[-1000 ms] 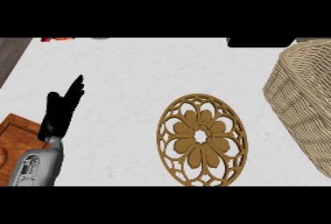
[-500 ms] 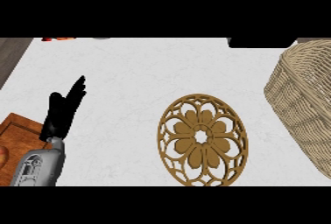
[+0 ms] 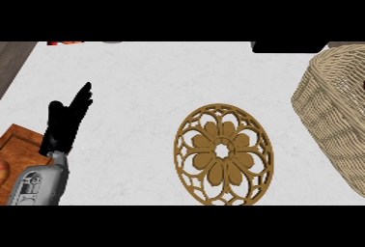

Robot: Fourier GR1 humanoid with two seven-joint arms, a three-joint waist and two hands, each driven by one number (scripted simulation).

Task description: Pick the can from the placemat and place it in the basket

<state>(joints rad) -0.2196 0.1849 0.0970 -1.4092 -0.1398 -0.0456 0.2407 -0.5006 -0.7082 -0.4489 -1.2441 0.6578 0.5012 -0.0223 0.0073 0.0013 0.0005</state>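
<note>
The left hand [image 3: 68, 120] shows at the left of the white counter [image 3: 157, 82], its black fingers straight and pointing toward the far side, holding nothing. Its grey forearm [image 3: 39, 185] enters from the near left, over the corner of a brown wooden board [image 3: 21, 144]. The round, golden-brown openwork placemat [image 3: 223, 153] lies flat near the centre with nothing on it. The woven wicker basket [image 3: 331, 111] stands at the right edge, apart from the placemat. The can is not visible, and neither is the right hand.
</note>
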